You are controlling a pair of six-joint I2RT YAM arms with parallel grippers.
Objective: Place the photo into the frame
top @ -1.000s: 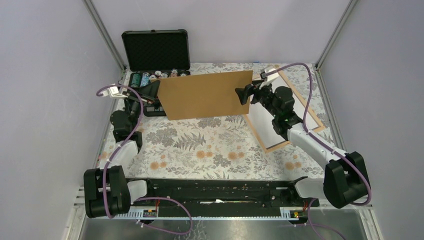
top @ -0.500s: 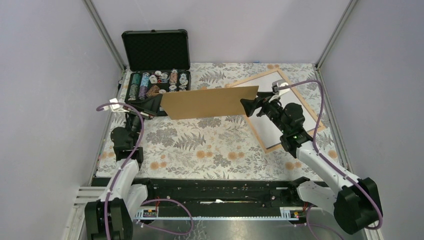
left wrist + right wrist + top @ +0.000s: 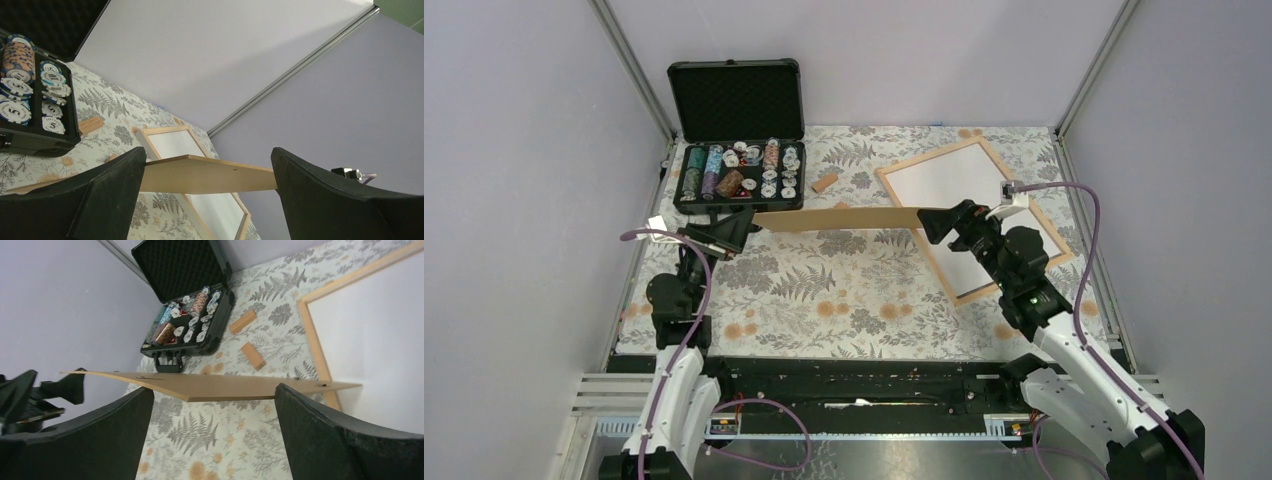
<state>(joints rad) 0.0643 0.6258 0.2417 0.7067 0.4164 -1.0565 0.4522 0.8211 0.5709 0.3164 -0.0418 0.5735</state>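
The left hand (image 3: 736, 228) and the right hand (image 3: 932, 220) are facing each other across the middle of the counter (image 3: 824, 300), and a plain brown backing board (image 3: 844, 217) is hanging between them, tilted steeply and clear of the flowered cloth. Both hands are standing with their fingers spread wide, neither one pinching the thin board. Each wrist view is showing the board's edge running from one dark finger to the other, so its ends are sitting in the open hands, though exactly where board and fingers are touching cannot be told. The frame (image 3: 931, 155) is lying flat on the far right part of the counter, turned at an angle, just beyond and beside the right hand. The photo (image 3: 954, 180) is lying inside it with a plain white side up, filling the space within the pale wooden strips; no printed picture is showing. At the far left an open black case (image 3: 736, 100) is standing with its lid raised and rows of poker chips (image 3: 739, 165) inside. Two small wooden blocks (image 3: 242, 321) are lying on the cloth between the case and the frame, beyond the board.
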